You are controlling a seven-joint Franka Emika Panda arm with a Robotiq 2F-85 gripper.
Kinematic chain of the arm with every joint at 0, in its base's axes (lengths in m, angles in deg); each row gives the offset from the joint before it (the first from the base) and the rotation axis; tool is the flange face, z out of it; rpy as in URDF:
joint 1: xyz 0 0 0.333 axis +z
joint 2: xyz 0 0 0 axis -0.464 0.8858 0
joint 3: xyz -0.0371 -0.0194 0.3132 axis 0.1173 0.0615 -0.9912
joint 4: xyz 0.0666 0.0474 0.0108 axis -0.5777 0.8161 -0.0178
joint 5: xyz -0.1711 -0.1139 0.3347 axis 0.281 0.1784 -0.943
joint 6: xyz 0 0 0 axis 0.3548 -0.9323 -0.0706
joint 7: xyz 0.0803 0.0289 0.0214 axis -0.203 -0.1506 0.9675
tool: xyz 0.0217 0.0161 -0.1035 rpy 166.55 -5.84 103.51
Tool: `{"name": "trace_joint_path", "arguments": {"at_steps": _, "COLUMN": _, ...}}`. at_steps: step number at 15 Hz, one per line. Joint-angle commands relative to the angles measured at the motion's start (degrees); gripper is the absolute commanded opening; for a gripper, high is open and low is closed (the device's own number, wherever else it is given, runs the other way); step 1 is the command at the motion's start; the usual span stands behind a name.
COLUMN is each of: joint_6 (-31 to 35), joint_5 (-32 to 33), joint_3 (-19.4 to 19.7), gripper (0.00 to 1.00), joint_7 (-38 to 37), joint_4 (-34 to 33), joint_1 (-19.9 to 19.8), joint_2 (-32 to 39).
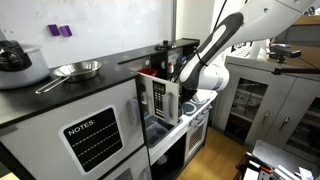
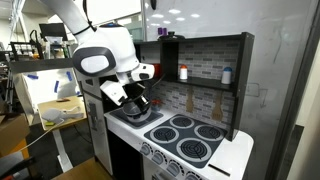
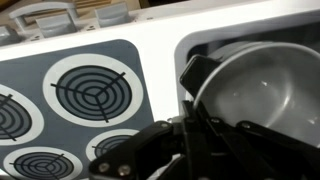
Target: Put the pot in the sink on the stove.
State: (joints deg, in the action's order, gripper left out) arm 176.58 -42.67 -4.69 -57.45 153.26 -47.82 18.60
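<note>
1. The step in hand looks like the lift and carry. The pot (image 3: 262,92) hangs over the sink (image 3: 205,48), already lifted, and the stove (image 3: 90,90) carries nothing on its burners.
2. In the wrist view the pincer (image 3: 205,100) is down at the pot's left rim, with one dark finger (image 3: 200,75) against the rim's edge. It is clamped on the rim.
3. In that view the stove lies just left of the sink, on the same white unit.
4. The next move calls for a short carry sideways to the stove. Then comes a level set-down on a burner ring.
5. In an exterior view the arm (image 2: 100,55) bends over the unit, wrist pointing steeply down, with the pincer (image 2: 136,100) low beside the stove (image 2: 185,138).
</note>
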Motion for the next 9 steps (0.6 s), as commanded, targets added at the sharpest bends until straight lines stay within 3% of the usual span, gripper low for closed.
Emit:
{"name": "trace_joint_path", "arguments": {"at_steps": 1, "joint_6": 0.1, "joint_5": 1.4, "joint_3": 2.8, "gripper": 0.01, "joint_7": -4.6, "joint_4": 3.0, "joint_1": 1.0, "joint_2": -3.2}}
{"name": "trace_joint_path", "arguments": {"at_steps": 9, "joint_6": -1.3, "joint_5": 2.1, "joint_3": 5.7, "gripper": 0.01, "joint_7": -18.0, "joint_4": 5.7, "joint_1": 0.8, "joint_2": -8.3}}
